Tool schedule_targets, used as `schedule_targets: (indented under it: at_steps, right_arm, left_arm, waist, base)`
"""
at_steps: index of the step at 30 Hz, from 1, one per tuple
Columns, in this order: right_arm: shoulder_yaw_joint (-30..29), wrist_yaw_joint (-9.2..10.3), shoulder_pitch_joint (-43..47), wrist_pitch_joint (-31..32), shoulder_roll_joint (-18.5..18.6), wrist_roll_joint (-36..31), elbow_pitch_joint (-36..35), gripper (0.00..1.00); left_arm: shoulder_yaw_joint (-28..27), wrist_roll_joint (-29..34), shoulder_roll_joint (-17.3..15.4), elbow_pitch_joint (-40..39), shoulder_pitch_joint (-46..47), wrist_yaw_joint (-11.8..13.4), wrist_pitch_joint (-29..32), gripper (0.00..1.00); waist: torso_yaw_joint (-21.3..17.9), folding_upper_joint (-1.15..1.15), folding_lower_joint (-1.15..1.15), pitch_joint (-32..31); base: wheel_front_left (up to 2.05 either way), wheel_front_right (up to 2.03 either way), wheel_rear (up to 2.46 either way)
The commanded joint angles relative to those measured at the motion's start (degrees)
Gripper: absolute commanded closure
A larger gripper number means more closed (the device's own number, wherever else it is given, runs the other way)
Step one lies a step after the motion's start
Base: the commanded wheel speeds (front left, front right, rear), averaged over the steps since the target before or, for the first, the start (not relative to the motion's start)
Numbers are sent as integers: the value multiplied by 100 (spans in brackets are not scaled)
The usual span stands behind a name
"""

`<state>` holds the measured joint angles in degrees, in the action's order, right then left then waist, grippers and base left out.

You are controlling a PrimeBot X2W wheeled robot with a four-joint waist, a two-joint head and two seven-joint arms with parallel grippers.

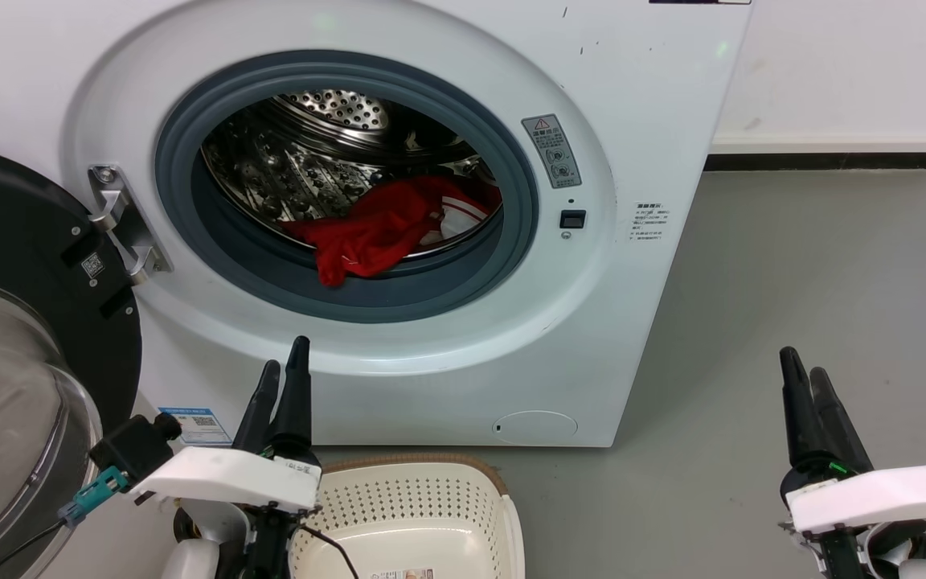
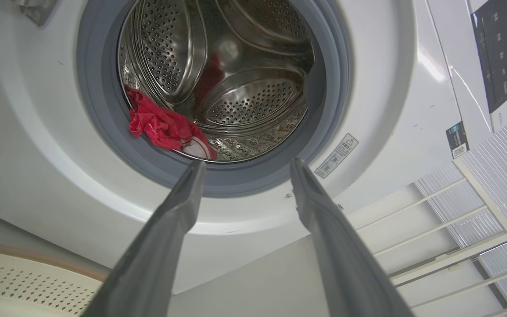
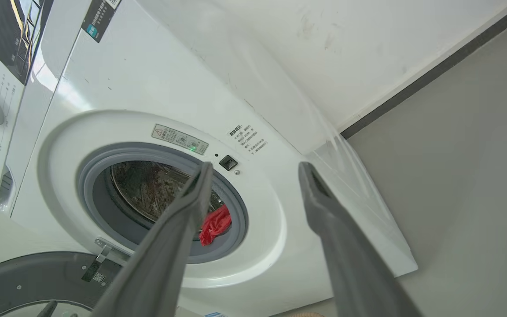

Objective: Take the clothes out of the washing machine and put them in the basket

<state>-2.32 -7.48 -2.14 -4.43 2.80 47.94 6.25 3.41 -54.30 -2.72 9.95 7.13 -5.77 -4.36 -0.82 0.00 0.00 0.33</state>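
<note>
Left claw [image 1: 284, 355], right claw [image 1: 802, 362] spread, empty, outside the washing machine [image 1: 632, 121]; clothes [image 1: 374, 229] at drum [image 1: 302, 169] edge.

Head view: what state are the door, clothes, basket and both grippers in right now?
Door, open, swung left.
Clothes, in the drum, edge draped over the grey seal.
Basket, on the floor, no clothes visible inside.
Left gripper, open, empty.
Right gripper, open, empty.

shiny perforated steel drum [image 1: 310, 161], soft red cloth clothes [image 1: 374, 229].
</note>
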Motion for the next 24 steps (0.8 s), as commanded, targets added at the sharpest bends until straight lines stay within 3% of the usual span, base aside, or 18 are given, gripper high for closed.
schedule_targets:
  at_steps: [1,24]
  right_arm:
    - [30,-2,-29,-63,16,-245,-110,0]
    - [172,-1,42,-446,16,-2294,87,0]
  left_arm:
    - [50,235,-16,-92,163,18,-68,0]
    - [441,1968,-19,-12,223,230,-452,0]
  waist:
    - [0,0,0,-4]
    - [-31,0,0,-12]
  base:
    - [0,0,0]
    - [0,0,0]
